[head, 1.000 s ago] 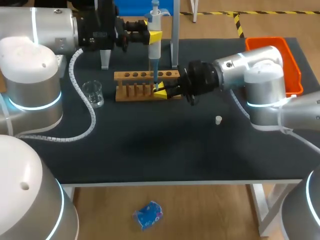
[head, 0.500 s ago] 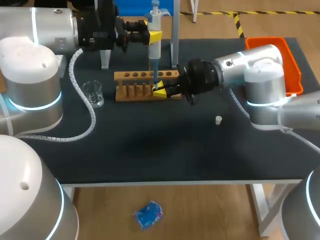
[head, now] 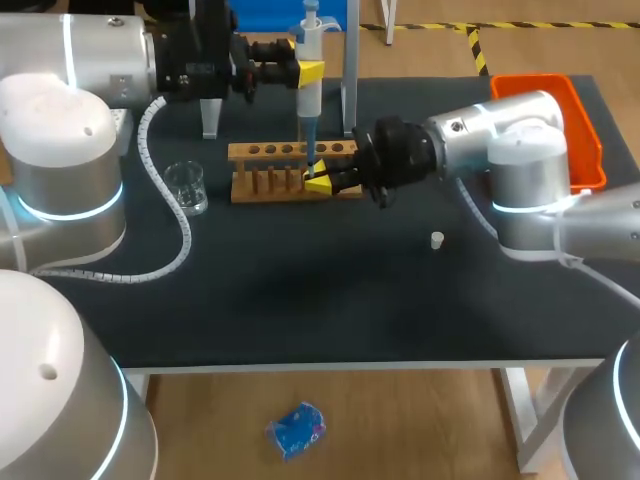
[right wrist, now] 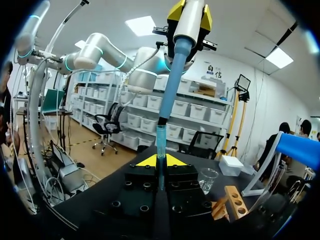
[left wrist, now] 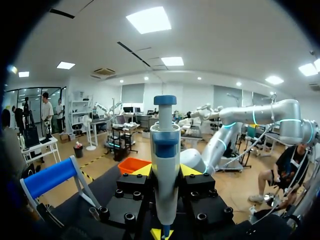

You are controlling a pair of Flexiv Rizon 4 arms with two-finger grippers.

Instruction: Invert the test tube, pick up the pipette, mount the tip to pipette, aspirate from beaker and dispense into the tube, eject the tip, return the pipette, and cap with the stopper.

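Beaker left of rack, stopper well right of it

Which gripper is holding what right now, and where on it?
Left gripper is shut on the pipette, around its white body below the plunger. Right gripper is shut on the pipette tip, around its lower part.

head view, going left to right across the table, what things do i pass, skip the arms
beaker -> rack -> stopper -> orange bin. The pipette is left out because it overlaps the rack.
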